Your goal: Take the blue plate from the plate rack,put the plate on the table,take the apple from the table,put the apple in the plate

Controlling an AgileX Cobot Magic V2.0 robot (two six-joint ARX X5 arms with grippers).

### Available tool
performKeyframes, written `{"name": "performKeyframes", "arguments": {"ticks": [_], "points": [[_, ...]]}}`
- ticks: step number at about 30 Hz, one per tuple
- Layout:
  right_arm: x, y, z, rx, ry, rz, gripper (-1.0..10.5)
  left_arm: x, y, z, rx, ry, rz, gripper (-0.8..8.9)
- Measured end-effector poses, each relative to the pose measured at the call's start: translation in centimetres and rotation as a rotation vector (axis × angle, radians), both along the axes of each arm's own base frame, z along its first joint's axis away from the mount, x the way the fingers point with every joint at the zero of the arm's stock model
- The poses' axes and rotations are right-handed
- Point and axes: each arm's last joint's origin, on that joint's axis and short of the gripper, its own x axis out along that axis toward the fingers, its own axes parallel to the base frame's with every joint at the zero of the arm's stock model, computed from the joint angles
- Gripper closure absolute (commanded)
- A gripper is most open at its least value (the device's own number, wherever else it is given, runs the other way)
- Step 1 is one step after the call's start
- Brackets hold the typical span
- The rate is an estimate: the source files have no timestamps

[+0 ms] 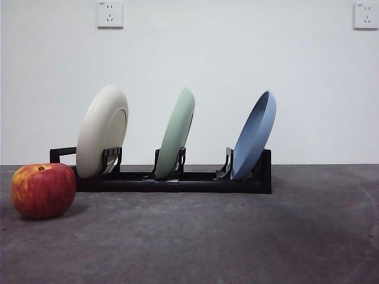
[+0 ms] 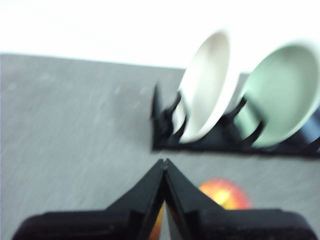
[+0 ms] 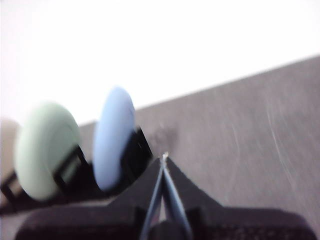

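Note:
The blue plate (image 1: pixel 255 136) stands on edge in the right-hand slot of the black plate rack (image 1: pixel 177 180), leaning right; the right wrist view shows the blue plate (image 3: pixel 113 137) too. The red apple (image 1: pixel 43 190) rests on the dark grey table (image 1: pixel 237 236) at the front left, just off the rack's left end. My left gripper (image 2: pixel 164 162) is shut and empty, hovering above the apple (image 2: pixel 226 193) on the near side of the rack (image 2: pixel 200 142). My right gripper (image 3: pixel 164 157) is shut and empty, a little way from the blue plate. Neither arm appears in the front view.
A cream-white plate (image 1: pixel 102 131) fills the rack's left slot and a pale green plate (image 1: pixel 176 133) the middle one. A white wall with two sockets (image 1: pixel 109 14) rises behind the table. Bare table stretches in front of and to the right of the rack.

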Motion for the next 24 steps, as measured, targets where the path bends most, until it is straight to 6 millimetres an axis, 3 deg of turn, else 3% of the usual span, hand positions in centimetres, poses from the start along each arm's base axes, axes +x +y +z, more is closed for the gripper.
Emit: {"name": "performKeyframes", "arguments": {"ticks": [7,14,19,24], "points": [[-1.0,0.0,4.3,0.025,0.023,0.001,9.5,0.7,-0.1,5.5,-0.033,0.066,-0.036,8.19],[-1.0,0.0,8.2,0.028,0.221,-0.009,9.5,2.9,-0.2,10.6,-0.040,0.159,-0.035,8.18],[0.4,0.0,9.6,0.029,0.335,-0.011,9.5,4.7,-0.2,13.3,-0.043,0.239,-0.041,8.18],[2.0,0.0,10.0,0.034,0.434,0.004,9.5,7.0,-0.6,14.9,-0.082,0.302,-0.153,8.18]]}}
